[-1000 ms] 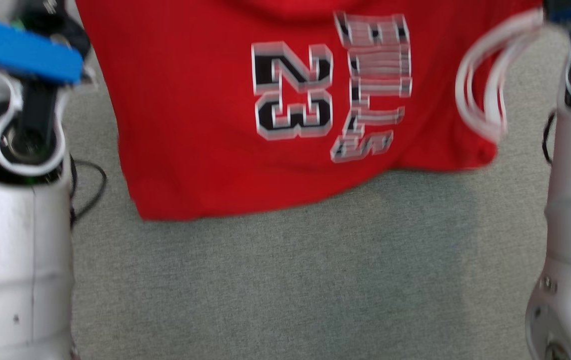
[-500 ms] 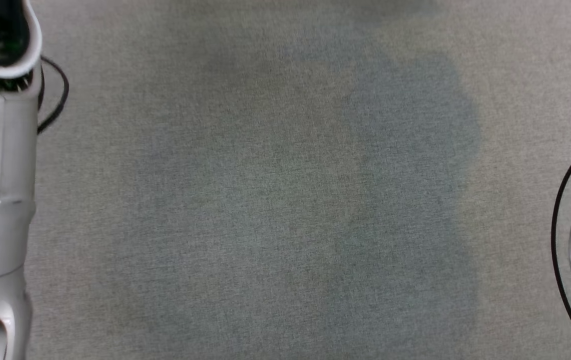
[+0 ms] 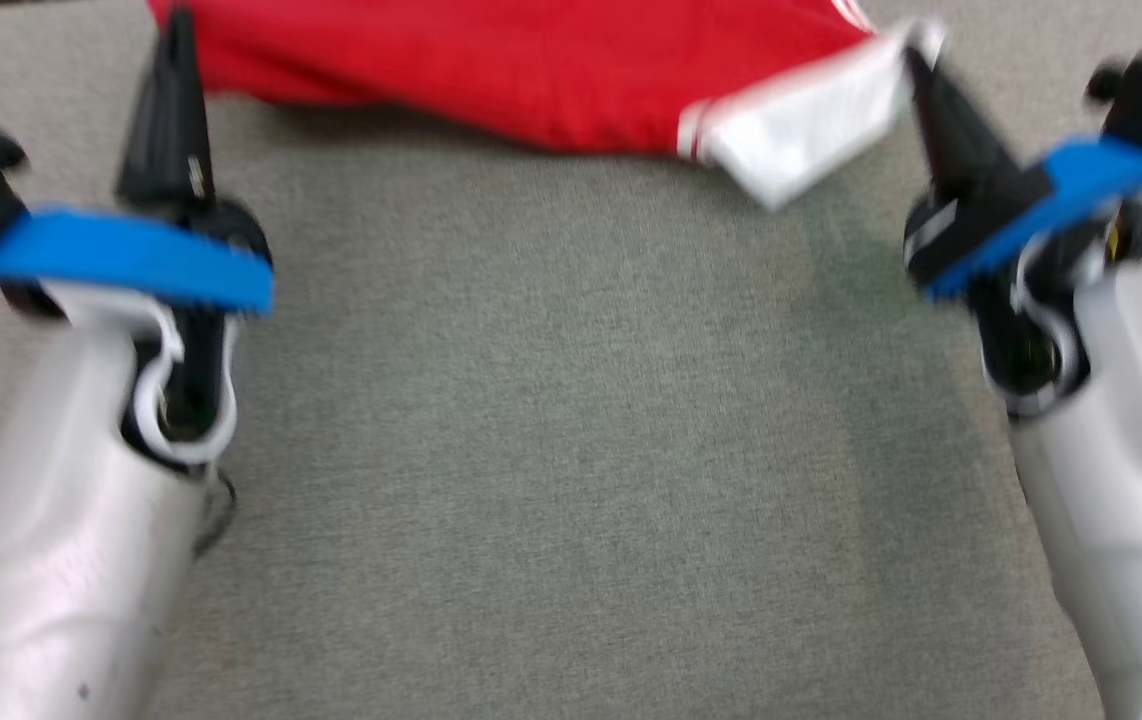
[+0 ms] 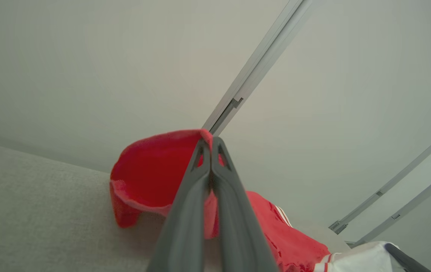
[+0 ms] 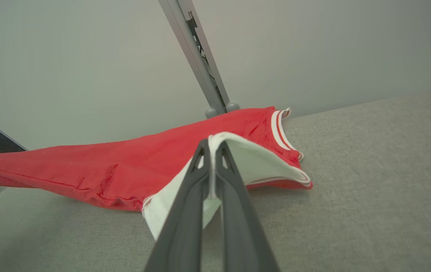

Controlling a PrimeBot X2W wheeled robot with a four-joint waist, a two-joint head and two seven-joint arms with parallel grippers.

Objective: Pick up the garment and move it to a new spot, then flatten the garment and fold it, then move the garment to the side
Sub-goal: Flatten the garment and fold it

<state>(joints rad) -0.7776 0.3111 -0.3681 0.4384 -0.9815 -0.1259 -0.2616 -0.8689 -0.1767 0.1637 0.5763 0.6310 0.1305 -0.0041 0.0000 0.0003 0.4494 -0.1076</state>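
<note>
Garment (image 3: 491,60), a second ago hanging spread between raised arms, now stretched low along the far side of the table (image 3: 551,420); left hand (image 3: 174,40) clenched on its red edge, right hand (image 3: 916,62) on its white sleeve (image 3: 801,130); judged ready for flattening

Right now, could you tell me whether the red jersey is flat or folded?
Neither: the red jersey is stretched between the left gripper, pinching a red edge, and the right gripper, pinching white fabric.
</note>
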